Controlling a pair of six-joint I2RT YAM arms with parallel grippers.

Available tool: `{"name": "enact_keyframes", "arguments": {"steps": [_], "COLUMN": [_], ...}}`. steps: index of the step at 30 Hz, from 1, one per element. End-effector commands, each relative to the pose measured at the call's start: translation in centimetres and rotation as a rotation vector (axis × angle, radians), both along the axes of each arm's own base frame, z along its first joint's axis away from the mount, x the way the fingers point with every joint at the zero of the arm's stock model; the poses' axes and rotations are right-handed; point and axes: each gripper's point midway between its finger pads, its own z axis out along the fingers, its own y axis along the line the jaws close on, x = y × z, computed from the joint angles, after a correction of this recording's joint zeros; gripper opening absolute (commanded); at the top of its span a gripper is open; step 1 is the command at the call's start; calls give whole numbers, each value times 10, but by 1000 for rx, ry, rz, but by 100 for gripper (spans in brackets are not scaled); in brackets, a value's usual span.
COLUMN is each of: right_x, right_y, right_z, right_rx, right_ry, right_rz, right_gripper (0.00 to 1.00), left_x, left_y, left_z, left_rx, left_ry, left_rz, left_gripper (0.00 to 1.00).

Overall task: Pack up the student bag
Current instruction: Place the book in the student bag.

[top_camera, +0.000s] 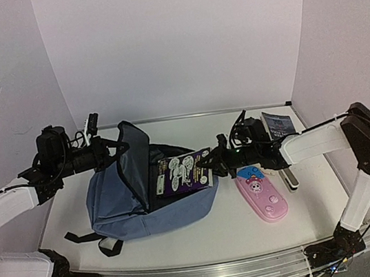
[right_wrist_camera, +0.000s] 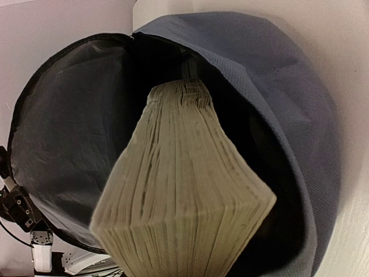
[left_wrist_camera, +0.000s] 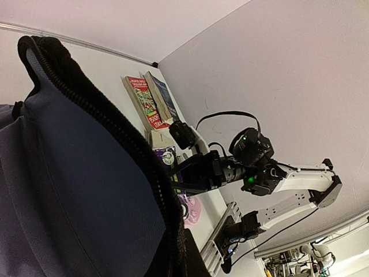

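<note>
The slate-blue student bag (top_camera: 155, 216) lies left of centre with its mouth facing right. My left gripper (top_camera: 111, 149) is shut on the bag's upper flap and holds it raised; the flap's zipper edge (left_wrist_camera: 124, 138) fills the left wrist view. My right gripper (top_camera: 218, 163) is shut on a purple paperback book (top_camera: 184, 172) and holds it partly inside the bag's mouth. In the right wrist view the book's page edges (right_wrist_camera: 184, 202) point into the dark lining (right_wrist_camera: 69, 144); the fingers are hidden behind the book.
A pink pencil case (top_camera: 263, 196) lies right of the bag, under the right arm. Two more books (top_camera: 278, 124) lie at the back right near the wall; they also show in the left wrist view (left_wrist_camera: 144, 104). White walls close in the table.
</note>
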Motion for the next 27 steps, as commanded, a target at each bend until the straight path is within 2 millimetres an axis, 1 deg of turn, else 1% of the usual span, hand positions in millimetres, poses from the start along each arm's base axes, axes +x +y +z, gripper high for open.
{"name": "enact_keyframes", "arguments": {"steps": [1, 3, 5, 13, 20, 24, 27], "right_x": [5, 5, 5, 7, 2, 3, 9], "right_y": [34, 40, 46, 77, 108, 128, 140], "right_z": [76, 81, 82, 69, 71, 64, 50], "right_rx": [228, 258, 277, 295, 349, 360, 344], "right_ry": [-125, -122, -112, -77, -85, -82, -76], "right_rz": [77, 87, 100, 133, 184, 210, 201], "right_gripper": [0, 0, 0, 0, 0, 0, 0], "left_x": [-3, -3, -3, -2, 0, 3, 5], "left_y": [-7, -8, -10, -11, -13, -14, -15], "left_z": [49, 50, 50, 49, 45, 42, 36], "left_rx": [-43, -38, -38, -49, -71, -76, -82], "left_ry": [-135, -137, -137, -134, -126, -120, -104], "left_rz": [-68, -75, -81, -90, -90, -87, -84], "left_gripper": [0, 0, 0, 0, 0, 0, 0]}}
